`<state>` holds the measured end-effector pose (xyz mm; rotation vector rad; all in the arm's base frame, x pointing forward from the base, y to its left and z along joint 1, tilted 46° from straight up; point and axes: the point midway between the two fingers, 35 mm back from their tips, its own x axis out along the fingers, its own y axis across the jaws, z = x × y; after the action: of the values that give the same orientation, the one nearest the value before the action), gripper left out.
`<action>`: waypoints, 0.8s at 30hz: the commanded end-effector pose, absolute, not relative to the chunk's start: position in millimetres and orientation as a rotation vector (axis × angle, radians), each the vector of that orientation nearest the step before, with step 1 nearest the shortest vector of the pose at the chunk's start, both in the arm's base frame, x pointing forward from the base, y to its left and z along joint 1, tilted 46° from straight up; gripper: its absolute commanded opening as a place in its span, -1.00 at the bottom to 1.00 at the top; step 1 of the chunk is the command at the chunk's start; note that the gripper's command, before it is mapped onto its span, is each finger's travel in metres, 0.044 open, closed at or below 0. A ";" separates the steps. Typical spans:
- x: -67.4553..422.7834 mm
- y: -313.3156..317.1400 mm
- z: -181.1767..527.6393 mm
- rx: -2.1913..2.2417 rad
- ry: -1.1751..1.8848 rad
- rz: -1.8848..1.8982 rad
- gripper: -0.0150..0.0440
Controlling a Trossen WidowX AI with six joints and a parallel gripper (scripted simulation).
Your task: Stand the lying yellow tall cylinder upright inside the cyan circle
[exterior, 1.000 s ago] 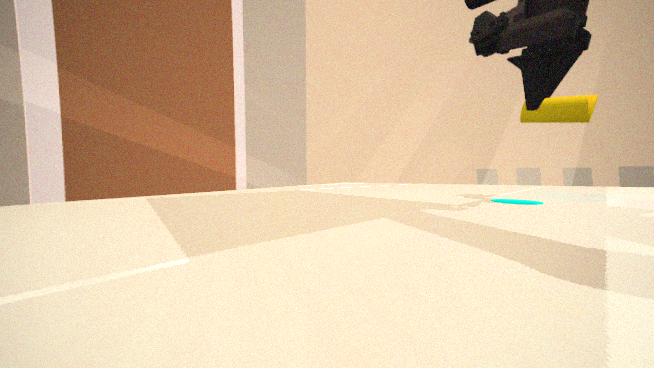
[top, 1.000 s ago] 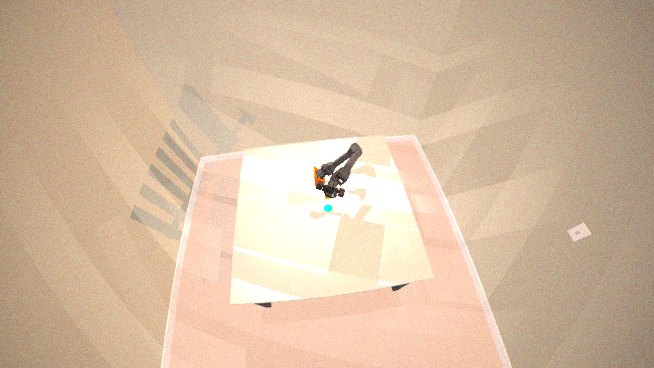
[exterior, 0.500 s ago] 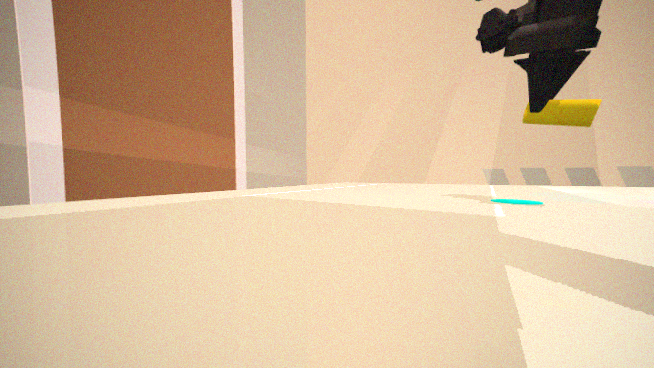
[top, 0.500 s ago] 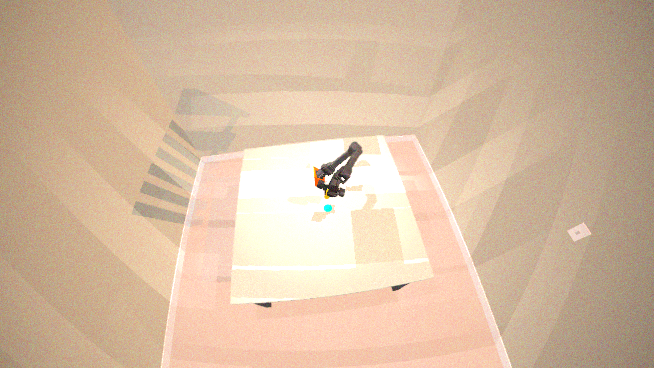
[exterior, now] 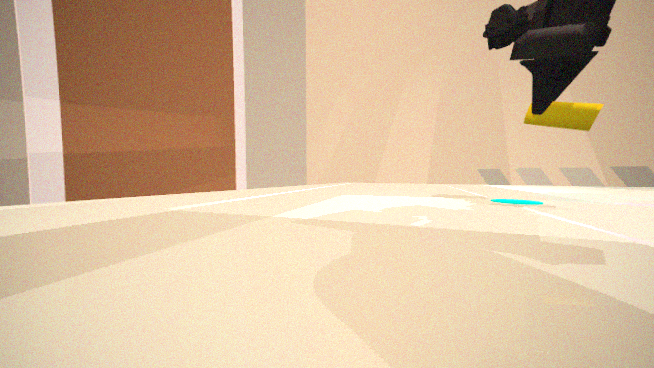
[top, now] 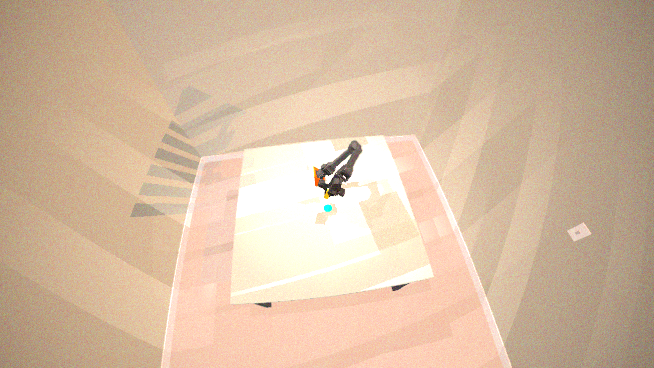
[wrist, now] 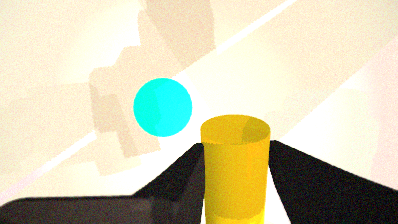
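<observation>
We have the cylinder [exterior: 563, 115] clamped between our jaws, high above the desk [exterior: 200, 280] and lying nearly level in the exterior view, one end tipped slightly down. From the wrist view it juts straight out ahead between the two dark fingers, its flat end face turned toward us. The circle [wrist: 162, 107] sits on the desk below, ahead and to the left of that end; in the exterior view it lies well beneath the jaws and slightly off to one side.

We judge the cylinder to be rigid and smooth-walled, probably light, with nothing to catch on, so a round side pinched by flat fingers could pivot or slip as we rotate it. Our hold looks to be toward one end; for tipping it upright we would prefer a grip near the middle of its length. Being tall on a narrow base, it will likely topple if it lands off vertical, so we reckon the end face must meet the desk flat inside the circle before we let go.
</observation>
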<state>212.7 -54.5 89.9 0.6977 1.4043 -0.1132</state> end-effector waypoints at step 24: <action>206.3 -51.7 85.8 0.634 1.301 -0.228 -0.14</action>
<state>208.2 -52.1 88.0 0.6370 1.3056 -0.2139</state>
